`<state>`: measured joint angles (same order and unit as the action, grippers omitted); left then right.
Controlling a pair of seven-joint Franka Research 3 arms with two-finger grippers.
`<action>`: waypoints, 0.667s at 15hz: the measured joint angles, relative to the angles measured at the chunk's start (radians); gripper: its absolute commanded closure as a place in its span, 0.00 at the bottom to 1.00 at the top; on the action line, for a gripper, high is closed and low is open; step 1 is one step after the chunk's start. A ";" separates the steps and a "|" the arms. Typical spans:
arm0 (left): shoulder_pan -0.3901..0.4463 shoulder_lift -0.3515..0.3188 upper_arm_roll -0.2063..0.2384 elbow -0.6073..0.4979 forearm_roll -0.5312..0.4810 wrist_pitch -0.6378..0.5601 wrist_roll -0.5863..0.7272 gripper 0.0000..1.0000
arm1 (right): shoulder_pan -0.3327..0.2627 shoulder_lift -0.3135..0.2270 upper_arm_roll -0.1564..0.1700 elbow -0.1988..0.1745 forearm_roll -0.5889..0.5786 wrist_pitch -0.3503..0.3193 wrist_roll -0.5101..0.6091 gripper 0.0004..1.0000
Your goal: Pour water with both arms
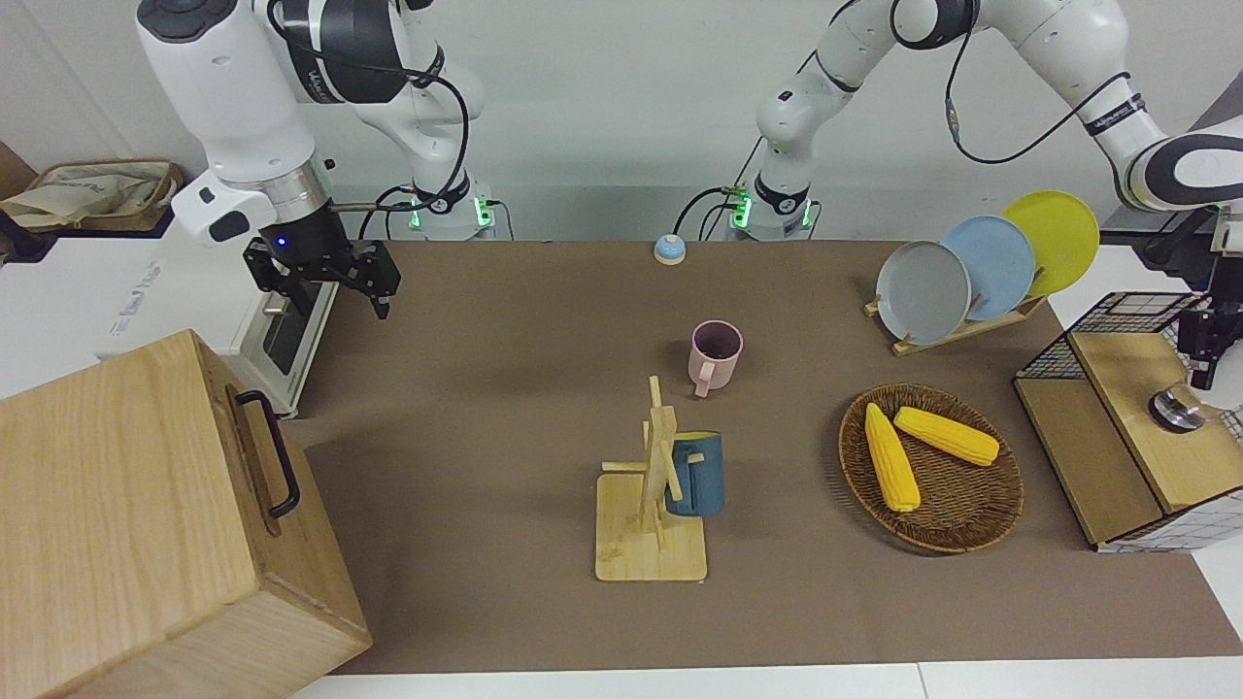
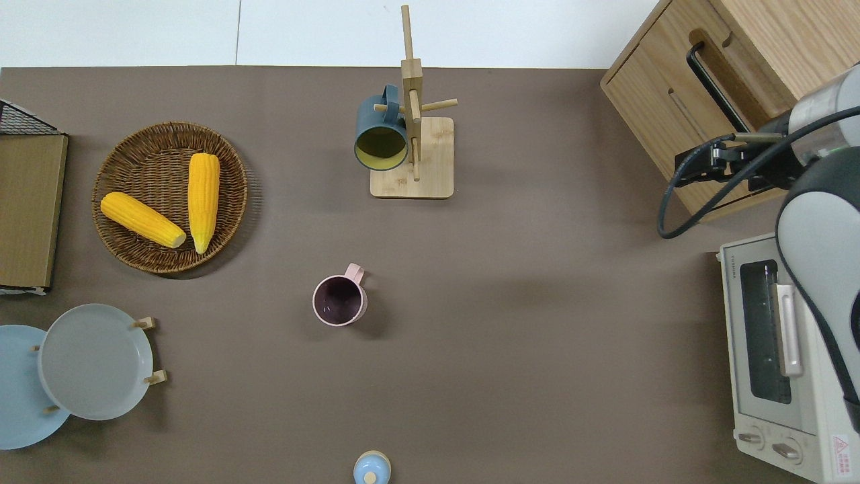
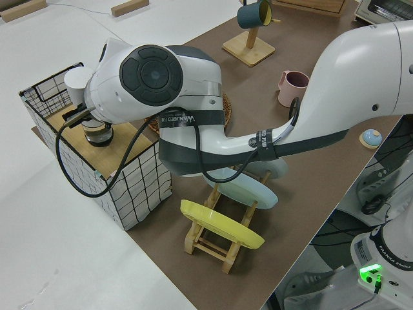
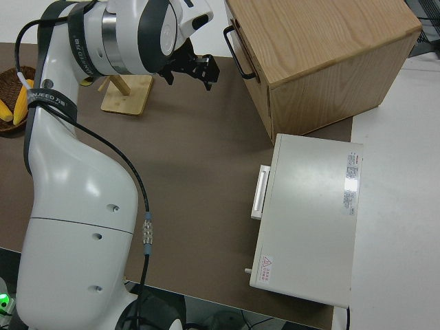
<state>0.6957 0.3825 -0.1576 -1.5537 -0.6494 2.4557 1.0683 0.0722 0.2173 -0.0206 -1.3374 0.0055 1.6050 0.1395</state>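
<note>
My left gripper [image 1: 1207,349] hangs over the wooden top of a wire basket [image 1: 1126,330] at the left arm's end of the table. A small shiny metal cup [image 1: 1173,409] stands on that top just beneath it; the cup also shows in the left side view [image 3: 98,132], where the arm hides the gripper. I cannot tell whether the gripper touches the cup. A pink mug [image 2: 339,300] stands upright mid-table. A dark blue mug [image 2: 381,131] hangs on a wooden mug rack [image 2: 430,181], farther from the robots. My right gripper [image 1: 325,291] is open and empty; that arm is parked.
A wicker basket [image 1: 957,529] holds two corn cobs. A plate rack [image 1: 961,267] holds three plates. A large wooden box [image 1: 146,524] and a toaster oven [image 2: 766,349] stand at the right arm's end. A small blue bell [image 1: 669,249] sits near the robots.
</note>
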 measured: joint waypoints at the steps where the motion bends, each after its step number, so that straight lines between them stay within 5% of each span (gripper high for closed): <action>1: 0.000 0.001 0.000 0.000 -0.002 0.003 0.000 0.95 | 0.000 0.000 0.000 0.000 0.000 0.000 0.000 0.00; 4: 0.000 0.001 -0.001 0.000 -0.003 0.004 0.000 0.85 | 0.000 0.000 0.000 0.000 0.000 0.000 0.000 0.00; 5: 0.000 0.001 -0.001 -0.001 -0.003 0.005 0.000 0.48 | 0.000 0.000 0.000 0.000 0.000 0.000 0.000 0.00; 6: 0.000 0.001 -0.001 -0.001 -0.003 0.005 0.000 0.00 | 0.000 0.000 0.000 0.000 0.000 0.000 0.000 0.00; 10: 0.000 0.001 -0.005 0.000 -0.005 0.015 0.001 0.00 | 0.000 0.000 0.000 0.000 0.000 0.000 0.000 0.00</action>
<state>0.6956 0.3834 -0.1625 -1.5537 -0.6541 2.4711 1.0694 0.0722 0.2173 -0.0206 -1.3374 0.0055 1.6050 0.1395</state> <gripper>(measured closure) 0.225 0.004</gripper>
